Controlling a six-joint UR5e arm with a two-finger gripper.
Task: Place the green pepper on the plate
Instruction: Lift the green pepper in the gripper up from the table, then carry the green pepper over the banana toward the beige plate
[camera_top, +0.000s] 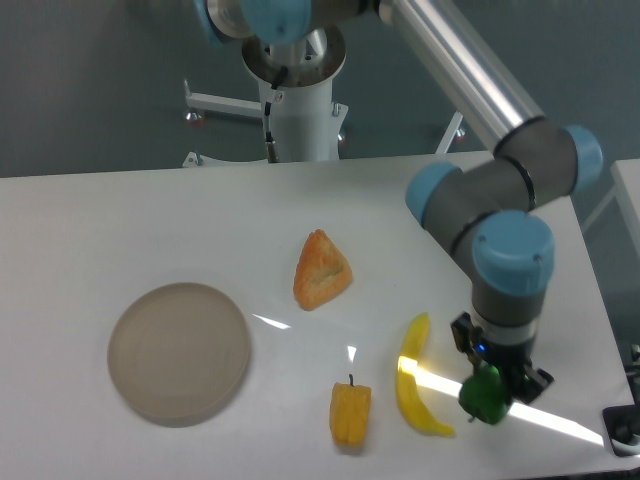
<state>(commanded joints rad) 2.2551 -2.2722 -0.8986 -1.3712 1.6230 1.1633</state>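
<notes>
The green pepper (485, 396) is small, glossy and dark green. It sits at the tip of my gripper (492, 388) at the front right of the table, right of a yellow banana. The gripper points down and its fingers close around the pepper's top. I cannot tell whether the pepper rests on the table or hangs above it. The plate (179, 352) is round, flat and beige-grey. It lies bare at the front left, far from the gripper.
A yellow banana (416, 377) lies just left of the gripper. An orange-yellow pepper (350, 413) stands near the front edge. An orange triangular pastry (321, 270) lies mid-table. The arm's base post (300, 110) stands behind the table.
</notes>
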